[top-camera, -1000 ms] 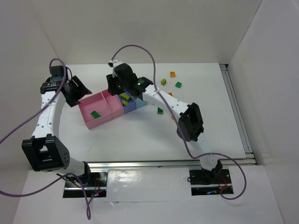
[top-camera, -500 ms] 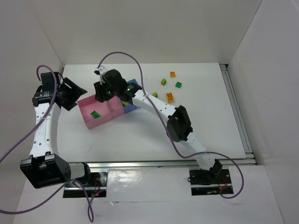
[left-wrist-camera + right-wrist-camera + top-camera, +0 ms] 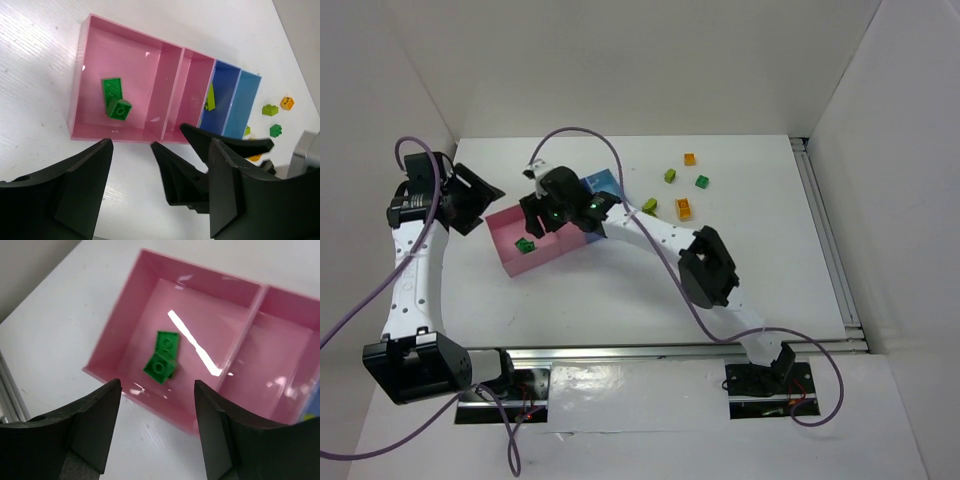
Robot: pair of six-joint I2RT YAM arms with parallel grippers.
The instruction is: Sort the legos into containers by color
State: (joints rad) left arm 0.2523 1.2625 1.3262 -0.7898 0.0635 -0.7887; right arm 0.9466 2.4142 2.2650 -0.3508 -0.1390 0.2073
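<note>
The joined bins lie left of centre. The big pink bin [image 3: 507,228] [image 3: 95,55] [image 3: 135,310] holds two dark green legos [image 3: 115,97] [image 3: 162,357] [image 3: 524,245]. A lime lego [image 3: 211,97] leans in the dark-blue bin [image 3: 225,95], beside the light-blue bin [image 3: 604,183]. My right gripper [image 3: 537,214] [image 3: 157,385] is open and empty, hovering over the pink bin's near wall; its fingers [image 3: 172,165] show in the left wrist view. My left gripper [image 3: 472,200] [image 3: 161,145] is open and empty, left of the bins.
Loose legos lie right of the bins: an orange one [image 3: 689,158], a lime one [image 3: 670,176], a dark green one [image 3: 702,181], a lime one [image 3: 650,205] and an orange one [image 3: 683,208]. White walls close the table at back and sides; a rail [image 3: 825,230] runs along the right.
My right gripper has come down and a little left, over the big pink bin. My left arm has risen a little.
</note>
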